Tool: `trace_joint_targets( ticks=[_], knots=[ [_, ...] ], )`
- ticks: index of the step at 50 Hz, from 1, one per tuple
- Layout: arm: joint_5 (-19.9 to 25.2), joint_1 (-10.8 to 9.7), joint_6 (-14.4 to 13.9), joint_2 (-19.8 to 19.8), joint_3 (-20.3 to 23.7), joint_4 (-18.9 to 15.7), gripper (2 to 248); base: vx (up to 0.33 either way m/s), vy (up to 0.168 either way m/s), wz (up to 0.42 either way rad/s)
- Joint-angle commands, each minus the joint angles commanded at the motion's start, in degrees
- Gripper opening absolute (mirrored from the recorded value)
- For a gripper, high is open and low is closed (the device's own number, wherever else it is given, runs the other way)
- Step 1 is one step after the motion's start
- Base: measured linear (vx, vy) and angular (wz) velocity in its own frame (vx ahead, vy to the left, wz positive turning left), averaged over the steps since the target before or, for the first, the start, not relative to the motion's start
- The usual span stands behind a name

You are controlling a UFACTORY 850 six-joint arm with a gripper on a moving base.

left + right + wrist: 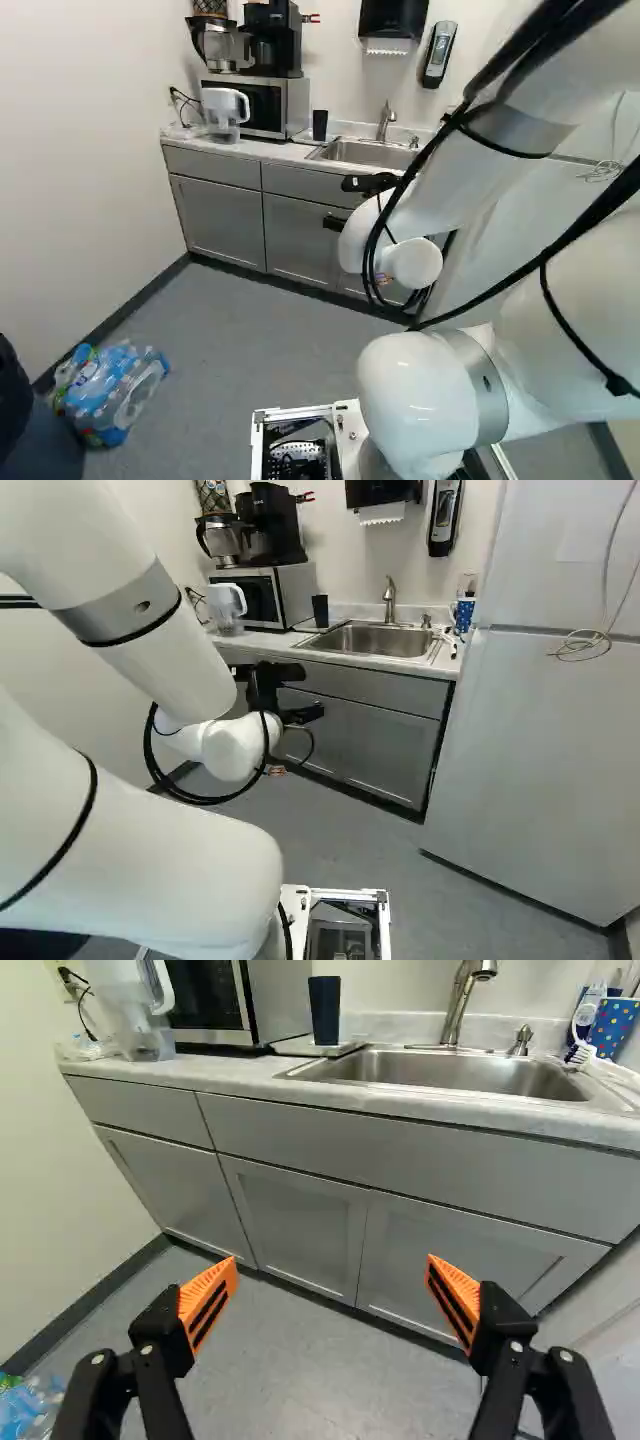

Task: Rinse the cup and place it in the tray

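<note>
My gripper point(308, 693) hangs in front of the grey cabinets, below the counter top in the right base view. Seen in the wrist view, the gripper point(332, 1268) is wide open, with nothing between its orange pads. A dark cup point(325, 1010) stands on the counter ahead of it, on a thin light tray point(302, 1047) left of the sink. The steel sink point(470, 1075) is set into the counter, its faucet point(462, 1000) rising behind the basin. The sink's bottom is mostly hidden.
A white pitcher point(222, 112) and a microwave point(258, 105) with a coffee maker on top stand beside the cup. A blue dotted cup point(465, 614) holds brushes right of the sink. A white fridge-like cabinet point(530, 770) borders the counter. Bottles point(110, 390) lie on the floor.
</note>
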Motion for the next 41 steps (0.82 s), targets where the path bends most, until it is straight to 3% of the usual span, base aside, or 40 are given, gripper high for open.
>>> trace_joint_targets(
  ticks=[41],
  knots=[
    [2.0, 0.6, 0.0, 0.1, 1.4, 0.0, 247, 0.000, 0.000, 0.000]
  ],
)
